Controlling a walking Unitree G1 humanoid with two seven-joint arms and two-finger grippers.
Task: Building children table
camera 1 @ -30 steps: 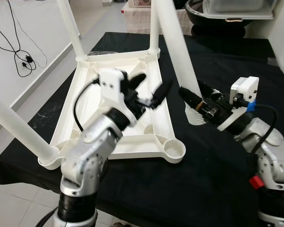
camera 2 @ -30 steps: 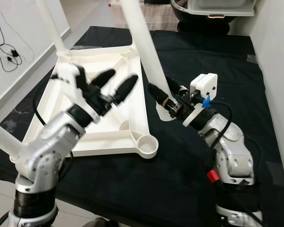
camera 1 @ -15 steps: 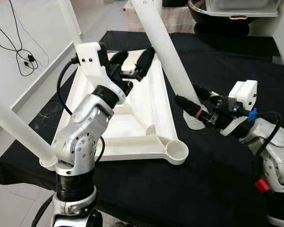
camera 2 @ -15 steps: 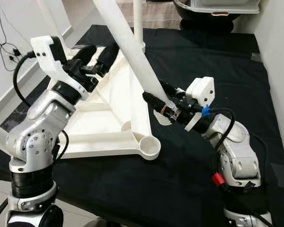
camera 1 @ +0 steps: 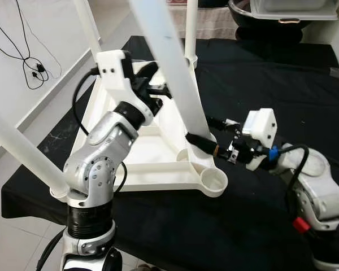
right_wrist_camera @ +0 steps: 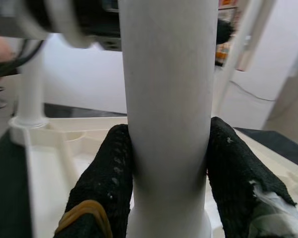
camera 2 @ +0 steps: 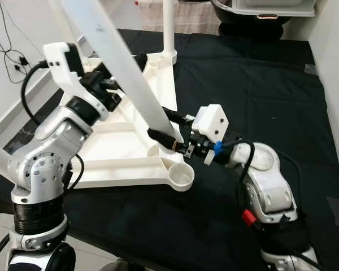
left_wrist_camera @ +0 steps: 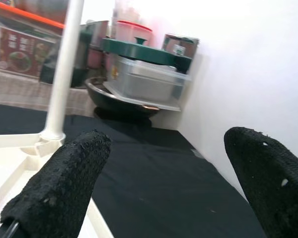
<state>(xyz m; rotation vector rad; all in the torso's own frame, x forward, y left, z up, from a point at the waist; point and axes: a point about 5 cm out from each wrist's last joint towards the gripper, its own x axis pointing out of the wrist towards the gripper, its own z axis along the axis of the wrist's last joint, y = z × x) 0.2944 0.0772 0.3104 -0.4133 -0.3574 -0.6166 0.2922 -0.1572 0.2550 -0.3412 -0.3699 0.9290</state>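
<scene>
A white table top (camera 1: 152, 152) lies upside down on the black cloth (camera 1: 260, 84). Three legs stand in its corners, one of them at the far right (camera 1: 191, 28). My right gripper (camera 1: 204, 131) is shut on the lower end of a loose white leg (camera 1: 169, 62), which leans up and to the left over the top's right rim. In the right wrist view its fingers (right_wrist_camera: 109, 178) press both sides of the leg (right_wrist_camera: 166, 99). The near right corner socket (camera 1: 214, 182) is empty, just below the leg's foot. My left gripper (camera 1: 153, 81) is raised behind the leg, open, its fingers (left_wrist_camera: 59, 193) wide apart.
At the back stand a black bowl (camera 1: 254, 20) and a clear lidded container (camera 1: 294, 7). Cables (camera 1: 28, 68) hang on the white wall at the left. The cloth's front edge (camera 1: 22, 197) drops to a pale floor. Bare cloth lies to the right of the table top.
My right gripper has carried the loose leg leftwards, from over the cloth to over the top's right rim near the empty socket. My left gripper rose slightly over the tray and stays raised.
</scene>
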